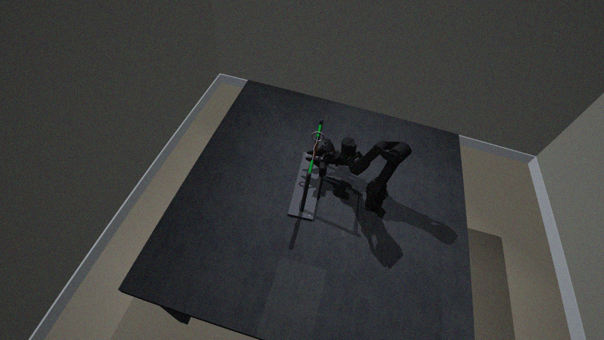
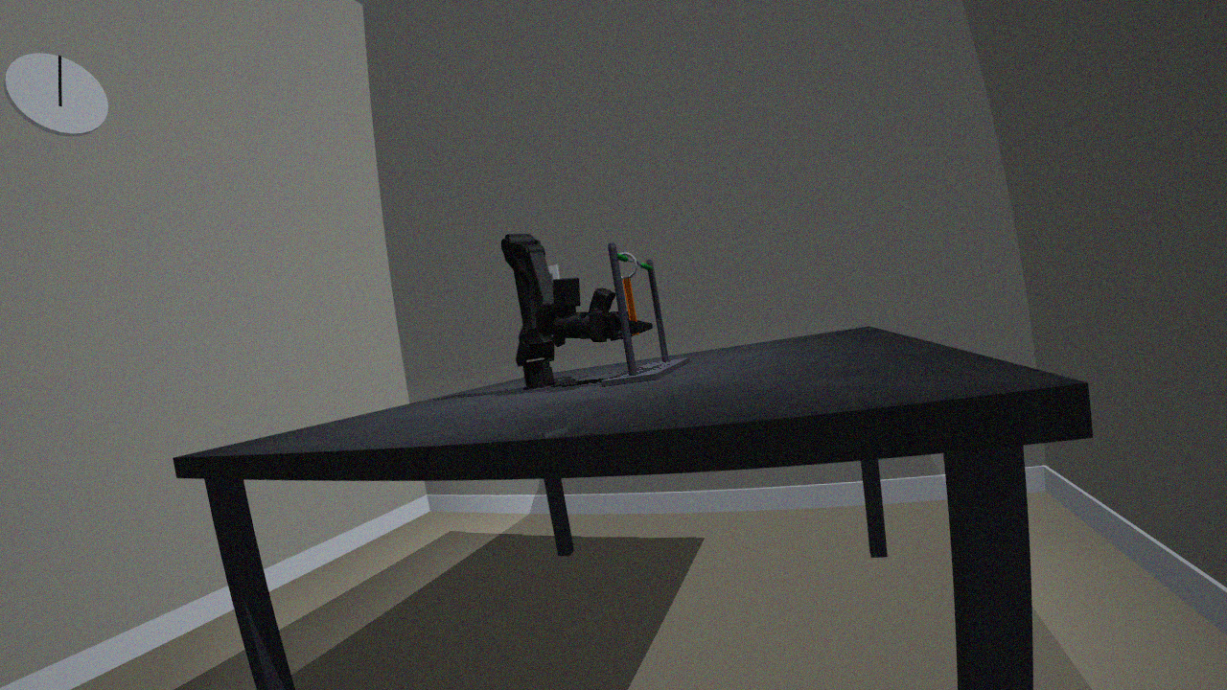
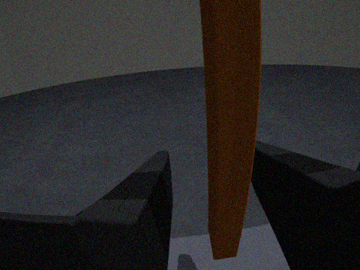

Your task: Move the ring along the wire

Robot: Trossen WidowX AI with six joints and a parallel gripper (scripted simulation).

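Pale ring point(image 1: 317, 135) is hanging on the far green part of the wire point(image 1: 319, 126), beside one post point(image 2: 657, 300). Orange handle point(image 3: 231, 105) is hanging down, near vertical (slight lean), lower end sitting between the gripper's point(image 3: 210, 215) parted fingers.

A bare room set up as a small robot test space.

You see plain beige walls point(image 2: 214, 300), a tan floor point(image 2: 772, 583) with a white baseboard point(image 2: 729, 495), and a round clock point(image 2: 57, 92) high on one wall. One dark table point(image 2: 772, 385) stands near the corner. On it there are only a black arm point(image 2: 536, 300) and a grey plate point(image 1: 302, 198) with two posts point(image 2: 620, 309) and a wire.
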